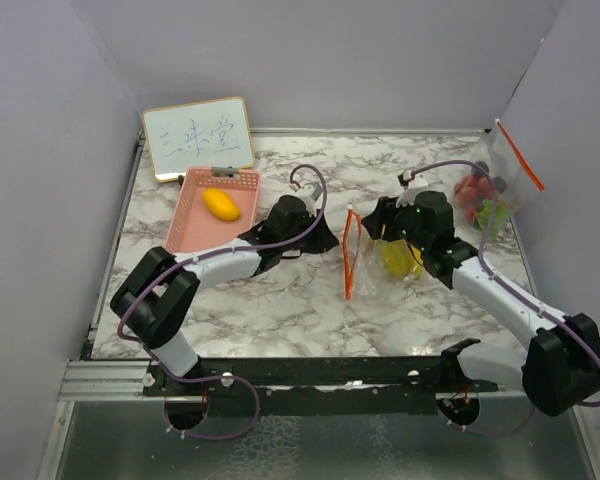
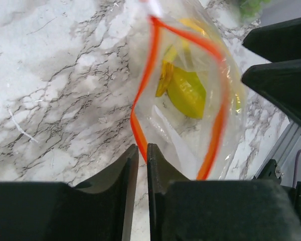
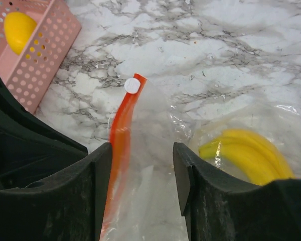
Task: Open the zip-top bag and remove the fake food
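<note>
your zip-top bag (image 1: pixel 365 262) stands on the marble bench (image 1: pixel 280 310) mid-scene, between the two arms, its orange zip strip (image 1: pixel 349 255) running near to far and its mouth gaping toward the left. the banana (image 1: pixel 400 260) lies inside, on the right side of the bag, away from the mouth. your left tool (image 2: pixel 142 148) sits right at the lip of that mouth, jaws a narrow slit apart with nothing visibly between them, and its camera looks straight through the loop of the strip at the banana. your right tool (image 3: pixel 142 155) hangs over the bag with jaws wide apart, straddling the strip and clear film without pinching either; the banana lies just beside one of its fingers. as i judge it, the way in runs left to right: the left arm has the straight path through the mouth, while the right arm is closer but meets plastic first. the lemon (image 1: pixel 220 203) lies in the pink basket (image 1: pixel 185 225) far left; a second bag (image 1: pixel 515 160) holding red and green pieces (image 1: pixel 480 195) leans at the far right
</note>
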Robot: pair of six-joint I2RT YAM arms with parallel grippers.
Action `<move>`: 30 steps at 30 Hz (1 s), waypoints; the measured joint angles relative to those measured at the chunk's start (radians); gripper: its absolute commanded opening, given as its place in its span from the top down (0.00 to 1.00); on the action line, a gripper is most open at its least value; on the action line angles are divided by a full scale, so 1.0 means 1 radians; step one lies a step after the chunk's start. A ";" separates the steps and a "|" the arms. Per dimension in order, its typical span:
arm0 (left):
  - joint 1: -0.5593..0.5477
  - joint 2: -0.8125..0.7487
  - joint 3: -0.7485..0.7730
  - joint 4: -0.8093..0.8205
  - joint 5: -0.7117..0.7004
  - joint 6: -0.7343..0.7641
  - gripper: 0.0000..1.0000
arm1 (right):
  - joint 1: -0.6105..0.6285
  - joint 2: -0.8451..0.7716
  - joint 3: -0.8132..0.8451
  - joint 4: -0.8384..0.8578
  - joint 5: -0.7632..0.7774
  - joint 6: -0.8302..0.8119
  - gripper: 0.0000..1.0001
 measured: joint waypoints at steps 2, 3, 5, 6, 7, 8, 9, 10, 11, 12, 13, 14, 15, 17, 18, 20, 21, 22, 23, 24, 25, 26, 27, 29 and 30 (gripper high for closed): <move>-0.006 0.005 0.008 0.000 0.005 0.010 1.00 | 0.000 -0.030 0.002 -0.003 0.005 0.000 0.58; -0.011 0.021 0.021 0.001 0.008 0.009 1.00 | 0.000 -0.042 0.007 -0.007 0.011 0.000 0.59; -0.012 0.056 0.037 0.014 0.026 0.004 1.00 | 0.000 -0.058 0.020 -0.014 0.026 -0.001 0.63; -0.017 0.079 0.042 0.026 0.038 0.000 1.00 | 0.000 -0.062 0.024 -0.019 0.032 0.000 0.64; -0.020 0.099 0.042 0.033 0.047 -0.007 1.00 | 0.000 -0.068 0.027 -0.021 0.039 -0.001 0.66; -0.023 0.111 0.041 0.032 0.053 -0.013 1.00 | 0.000 -0.073 0.027 -0.023 0.045 -0.001 0.67; -0.028 0.122 0.041 0.031 0.056 -0.018 1.00 | 0.000 -0.077 0.027 -0.027 0.050 -0.001 0.68; -0.033 0.126 0.041 0.031 0.058 -0.021 1.00 | 0.000 -0.081 0.027 -0.034 0.057 -0.001 0.70; -0.040 0.126 0.041 0.031 0.061 -0.023 1.00 | 0.000 -0.084 0.027 -0.040 0.063 -0.001 0.71; -0.046 0.126 0.041 0.034 0.063 -0.023 1.00 | 0.000 -0.087 0.027 -0.044 0.068 -0.001 0.71; -0.052 0.126 0.041 0.041 0.065 -0.024 1.00 | 0.000 -0.089 0.027 -0.049 0.074 -0.001 0.72; -0.056 0.126 0.040 0.046 0.066 -0.026 1.00 | 0.000 -0.089 0.027 -0.051 0.076 -0.001 0.72; -0.058 0.126 0.037 0.053 0.068 -0.028 1.00 | 0.000 -0.090 0.027 -0.055 0.082 -0.001 0.72; -0.064 0.126 0.016 0.090 0.076 -0.043 0.99 | 0.000 -0.091 0.026 -0.059 0.088 -0.001 0.73; -0.066 0.126 -0.008 0.128 0.083 -0.060 0.96 | 0.000 -0.091 0.024 -0.062 0.090 0.000 0.73; -0.072 0.128 -0.047 0.185 0.088 -0.090 0.95 | 0.000 -0.093 0.018 -0.064 0.095 0.000 0.74; -0.074 0.132 -0.064 0.218 0.087 -0.106 0.95 | 0.000 -0.094 0.013 -0.064 0.097 0.000 0.74; -0.079 0.140 -0.080 0.253 0.081 -0.126 0.95 | 0.000 -0.098 0.006 -0.064 0.100 0.000 0.74; -0.087 0.150 -0.087 0.282 0.074 -0.142 0.95 | 0.000 -0.100 -0.003 -0.064 0.103 0.000 0.74; -0.098 0.164 -0.089 0.310 0.065 -0.161 0.94 | 0.000 -0.102 -0.009 -0.066 0.106 0.000 0.74; -0.113 0.186 -0.087 0.352 0.056 -0.181 0.94 | 0.000 -0.105 -0.016 -0.068 0.109 0.000 0.74; -0.124 0.210 -0.085 0.391 0.050 -0.205 0.94 | 0.000 -0.106 -0.021 -0.069 0.112 0.000 0.74; -0.131 0.229 -0.082 0.417 0.045 -0.224 0.93 | 0.000 -0.108 -0.026 -0.072 0.118 0.000 0.76; -0.145 0.276 -0.068 0.464 0.036 -0.270 0.93 | 0.000 -0.114 -0.038 -0.075 0.138 0.000 0.76; -0.148 0.296 -0.061 0.482 0.028 -0.296 0.93 | 0.000 -0.118 -0.045 -0.076 0.151 0.001 0.75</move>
